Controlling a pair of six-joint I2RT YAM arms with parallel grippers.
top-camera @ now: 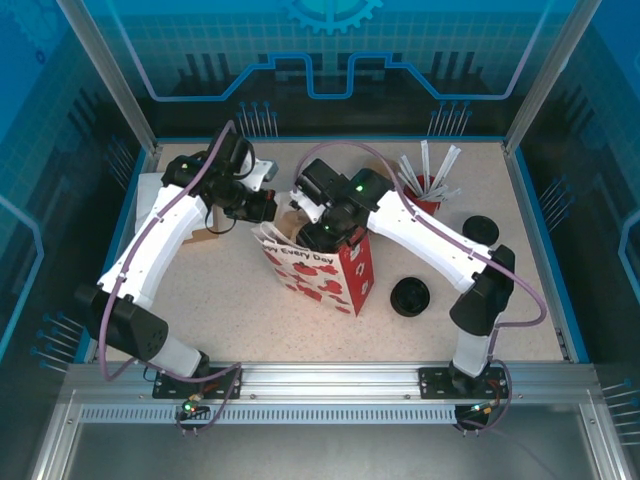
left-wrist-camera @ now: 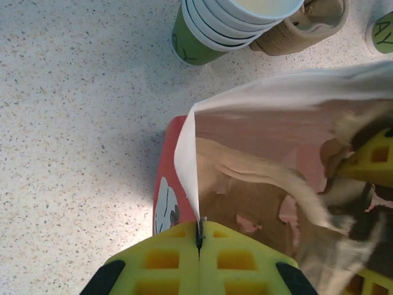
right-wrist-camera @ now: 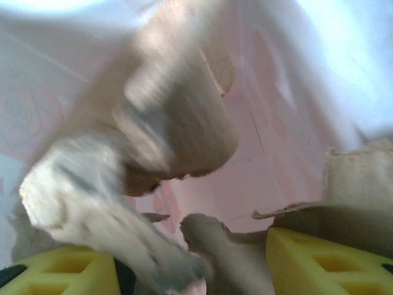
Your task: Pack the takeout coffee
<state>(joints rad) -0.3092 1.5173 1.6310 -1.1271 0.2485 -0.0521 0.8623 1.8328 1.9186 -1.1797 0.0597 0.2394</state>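
My left claw point(left-wrist-camera: 199, 239) is showing yellow, grid-patterned fingers, and so is my right claw point(right-wrist-camera: 190, 264). The bag point(top-camera: 340, 275) at both claws is showing red with white patches and black lettering outside, pale pink inside. Beyond my left claw the worktop point(left-wrist-camera: 73, 123) is looking beige and speckled, and the stacked cups point(left-wrist-camera: 202, 43) green with cream rims.

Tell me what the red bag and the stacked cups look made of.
Red bag: apparently thin paper, printed red outside and paler inside; its white top edge creases and folds sharply. Stacked cups: probably paper, with matte green walls and rolled cream rims, nested closely.
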